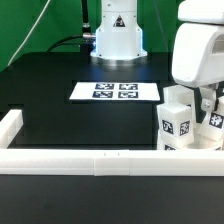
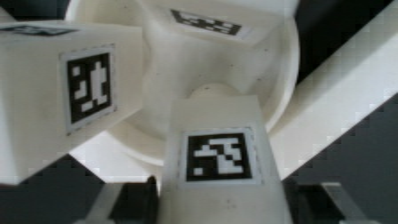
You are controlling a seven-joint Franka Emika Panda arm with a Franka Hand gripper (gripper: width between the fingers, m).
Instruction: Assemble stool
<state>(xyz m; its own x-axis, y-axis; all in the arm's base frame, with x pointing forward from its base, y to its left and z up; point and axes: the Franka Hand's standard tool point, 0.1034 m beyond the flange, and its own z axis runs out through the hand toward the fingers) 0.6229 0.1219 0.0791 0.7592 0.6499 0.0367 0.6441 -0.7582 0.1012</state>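
at the exterior view's right, just inside the white border rail (image 1: 100, 160), the gripper (image 1: 200, 105) hangs over the tagged stool legs (image 1: 177, 120). its jaws are partly apart. in the wrist view a leg (image 2: 222, 150) stands close below, against the round seat (image 2: 214, 50). the parts look rigid, light, smooth plastic; judged best grip is across a leg's flat opposite faces.

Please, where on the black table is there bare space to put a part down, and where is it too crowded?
Bare table lies between the marker board and the white border rail, toward the exterior view's left. The strip between the marker board and the robot base is also bare. The exterior view's right is crowded: tagged legs stand under the gripper.
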